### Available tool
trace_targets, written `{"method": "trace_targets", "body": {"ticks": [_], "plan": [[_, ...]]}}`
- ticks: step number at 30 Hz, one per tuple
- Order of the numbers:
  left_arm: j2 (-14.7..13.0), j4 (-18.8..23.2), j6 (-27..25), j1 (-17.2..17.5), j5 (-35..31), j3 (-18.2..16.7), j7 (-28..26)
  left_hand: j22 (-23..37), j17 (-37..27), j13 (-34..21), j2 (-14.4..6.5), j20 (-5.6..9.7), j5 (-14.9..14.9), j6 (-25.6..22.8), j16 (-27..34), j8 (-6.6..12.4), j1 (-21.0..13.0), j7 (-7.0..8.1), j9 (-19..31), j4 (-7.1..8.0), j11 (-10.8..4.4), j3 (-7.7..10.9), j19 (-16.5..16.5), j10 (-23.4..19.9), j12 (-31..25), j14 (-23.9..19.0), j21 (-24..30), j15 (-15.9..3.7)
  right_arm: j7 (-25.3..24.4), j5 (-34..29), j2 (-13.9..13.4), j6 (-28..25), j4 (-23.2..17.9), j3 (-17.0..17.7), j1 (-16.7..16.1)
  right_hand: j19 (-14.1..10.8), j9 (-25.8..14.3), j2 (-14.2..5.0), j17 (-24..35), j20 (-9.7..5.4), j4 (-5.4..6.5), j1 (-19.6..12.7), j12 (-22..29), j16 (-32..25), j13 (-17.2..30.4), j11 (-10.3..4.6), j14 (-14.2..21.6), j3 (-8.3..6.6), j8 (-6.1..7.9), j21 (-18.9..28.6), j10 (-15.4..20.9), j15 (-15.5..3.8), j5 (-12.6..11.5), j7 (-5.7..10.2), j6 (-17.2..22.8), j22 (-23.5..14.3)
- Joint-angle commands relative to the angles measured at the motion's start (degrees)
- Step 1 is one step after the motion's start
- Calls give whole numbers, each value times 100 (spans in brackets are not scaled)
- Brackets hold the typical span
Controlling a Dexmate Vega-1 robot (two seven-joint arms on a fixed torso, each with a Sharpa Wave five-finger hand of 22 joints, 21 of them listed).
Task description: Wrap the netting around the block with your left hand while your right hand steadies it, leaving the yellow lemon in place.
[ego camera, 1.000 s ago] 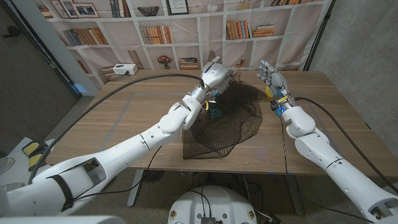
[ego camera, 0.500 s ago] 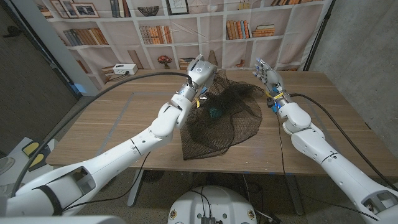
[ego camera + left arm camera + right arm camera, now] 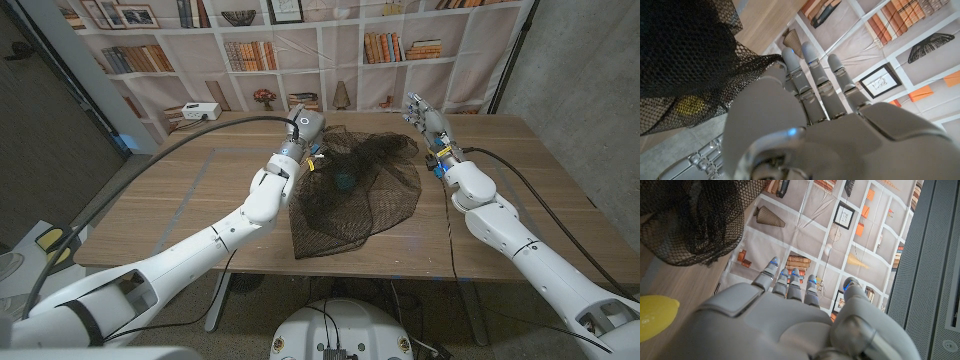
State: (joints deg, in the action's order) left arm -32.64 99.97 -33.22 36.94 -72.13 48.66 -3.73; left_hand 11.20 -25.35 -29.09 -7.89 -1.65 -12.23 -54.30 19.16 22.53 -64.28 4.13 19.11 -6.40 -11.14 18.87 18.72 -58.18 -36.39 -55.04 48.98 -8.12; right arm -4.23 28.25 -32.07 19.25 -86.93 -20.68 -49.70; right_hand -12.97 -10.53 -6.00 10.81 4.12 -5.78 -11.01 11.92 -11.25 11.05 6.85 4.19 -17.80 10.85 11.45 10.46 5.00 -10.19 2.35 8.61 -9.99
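Netting [image 3: 358,190] (one sheet), one block [image 3: 345,182], one lemon [image 3: 655,316].

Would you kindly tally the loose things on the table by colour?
Black: 1, the netting
Teal: 1, the block under the netting
Yellow: 1, the lemon
White: 1, the box at the table's far left edge
Total: 4

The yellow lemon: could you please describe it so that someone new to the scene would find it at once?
Start at the wooden table and find the black netting heaped at its far middle. Just past the netting's right edge stands the right hand; the lemon lies on the bare wood beside it. It is the one bright yellow, smooth thing there.
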Motion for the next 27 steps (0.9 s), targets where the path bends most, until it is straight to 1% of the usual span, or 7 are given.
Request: {"method": "trace_targets", "body": {"ticks": [1, 5, 9, 13, 18, 22, 27], "plan": [[-21, -342, -256, -376, -193, 320, 1424, -26, 206, 406, 471, -241, 92, 1292, -605, -880, 861, 168, -334, 279, 129, -477, -568, 1501, 906, 1134, -130, -341, -51, -40, 36, -52, 42, -50, 81, -51, -11, 12, 19, 3, -10, 22, -1, -26, 29, -17, 24, -34, 37, 36, 38, 18, -21, 13, 37, -29], [-89, -281, -247, -494, -459, 474, 1948, -57, 591, 713, 832, -656, -59, 3184, -893, -1312, 1303, 382, -638, 358, 430, -863, -1397, 2950, 1932, 2906, -585, 197, -50, -48, 49, -60, 59, -65, 113, -51, -11, 12, 22, 2, -6, 29, -2, -28, 30, -17, 30, -34, 35, 35, 38, 23, -19, 13, 34, -29], [-137, -152, -277, -450, -664, 510, 2090, -51, 976, 882, 1049, -911, -379, 5199, -893, -1279, 1543, 160, -812, 444, 738, -1243, -2045, 4575, 2569, 4444, -1070, 814, -72, -65, 51, -69, 46, -71, 117, -51, -12, 14, 25, 1, -2, 38, -2, -27, 30, -16, 26, -32, 33, 35, 41, 22, -17, 15, 33, -29], [-187, -54, -259, -281, -612, 397, 1761, -45, 1102, 963, 1090, -1023, -563, 5995, -878, -1279, 1669, -12, -832, 532, 924, -1452, -2458, 5475, 2612, 5134, -1371, 1120, -86, -76, 45, -74, 11, -76, 101, -50, -12, 13, 26, 4, -1, 40, -6, -25, 31, -15, 24, -33, 32, 34, 34, 21, -16, 16, 32, -29], [-491, 367, 222, 152, 180, -48, 477, -40, 1132, 991, 1061, -1029, -615, 6083, -814, -1217, 1748, 15, -836, 595, 753, -1525, -2493, 5690, 2569, 5192, -1438, 1094, -135, -91, 35, -99, -76, -76, 50, -48, -12, 11, 27, 1, 1, 42, -8, -24, 31, -14, 21, -36, 30, 33, 33, 25, -16, 14, 31, -29], [-891, 711, 786, 314, 372, -224, -248, -39, 1203, 1051, 1111, -986, -675, 5600, -707, -1044, 1762, 339, -836, 607, 408, -1643, -2322, 5447, 2386, 4978, -1462, 916, -207, -103, 22, -131, -192, -69, -36, -48, -12, 6, 27, 1, 2, 42, -10, -22, 31, -14, 17, -39, 31, 32, 31, 25, -15, 8, 34, -30], [-1345, 1026, 1739, 496, 966, -560, -958, -39, 1282, 1147, 1136, -954, -748, 4777, -606, -868, 1817, 792, -829, 658, 254, -1808, -2105, 4854, 2158, 4654, -1507, 741, -352, -148, -12, -169, -423, -47, -215, -47, -13, 0, 29, -4, 6, 46, -11, -19, 32, -8, 10, -43, 29, 32, 31, 18, -15, 12, 33, -30]]}}
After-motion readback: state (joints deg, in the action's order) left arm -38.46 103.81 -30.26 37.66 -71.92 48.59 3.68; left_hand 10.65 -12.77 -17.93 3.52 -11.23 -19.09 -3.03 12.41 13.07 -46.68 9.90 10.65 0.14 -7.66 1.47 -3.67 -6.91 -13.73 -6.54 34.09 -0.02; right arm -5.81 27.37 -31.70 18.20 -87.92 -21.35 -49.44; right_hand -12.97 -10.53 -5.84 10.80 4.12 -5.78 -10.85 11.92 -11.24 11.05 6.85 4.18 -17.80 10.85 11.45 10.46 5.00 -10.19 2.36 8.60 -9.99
